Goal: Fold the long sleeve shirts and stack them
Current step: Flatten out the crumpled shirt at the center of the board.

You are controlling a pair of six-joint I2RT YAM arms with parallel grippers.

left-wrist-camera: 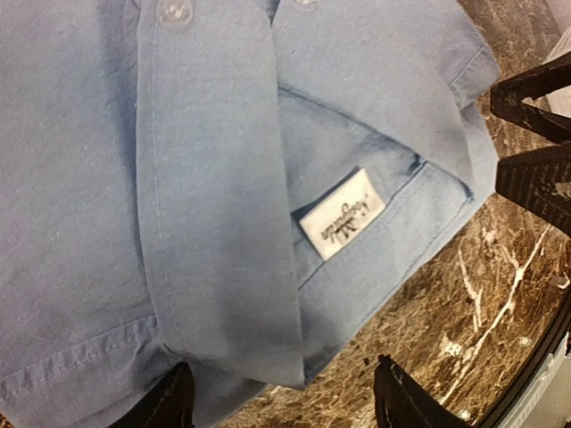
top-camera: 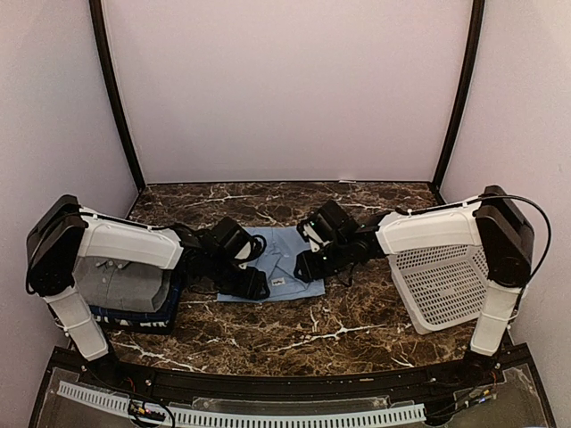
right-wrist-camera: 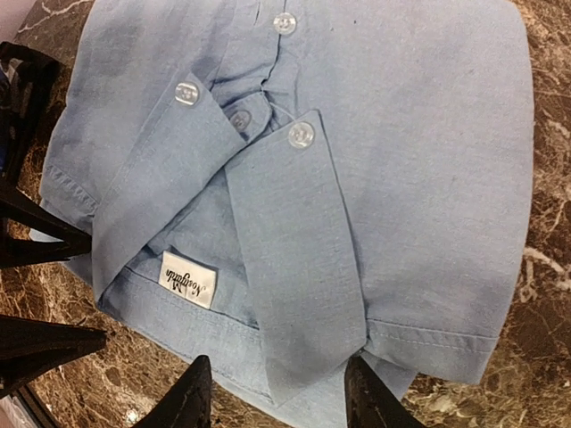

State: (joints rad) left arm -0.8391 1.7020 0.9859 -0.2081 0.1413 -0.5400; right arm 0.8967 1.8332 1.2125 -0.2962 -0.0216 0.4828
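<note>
Your left gripper [left-wrist-camera: 281, 374] and right gripper [right-wrist-camera: 277, 366] both stand part-open, each straddling the near hem of the light blue shirt [top-camera: 278, 257] folded on the table [top-camera: 294, 334], seemingly not yet pinching cloth. That shirt's long axis runs left to right between them; the grey shirt [top-camera: 120, 278] stack lies leftward, nearer your left side.

We see white shells between black joints on the left arm [top-camera: 125, 242] and right arm [top-camera: 428, 230]. A thin black cable [top-camera: 549, 234] loops off the right one; the right gripper [right-wrist-camera: 277, 361] has black, tapering fingers [right-wrist-camera: 192, 397].
</note>
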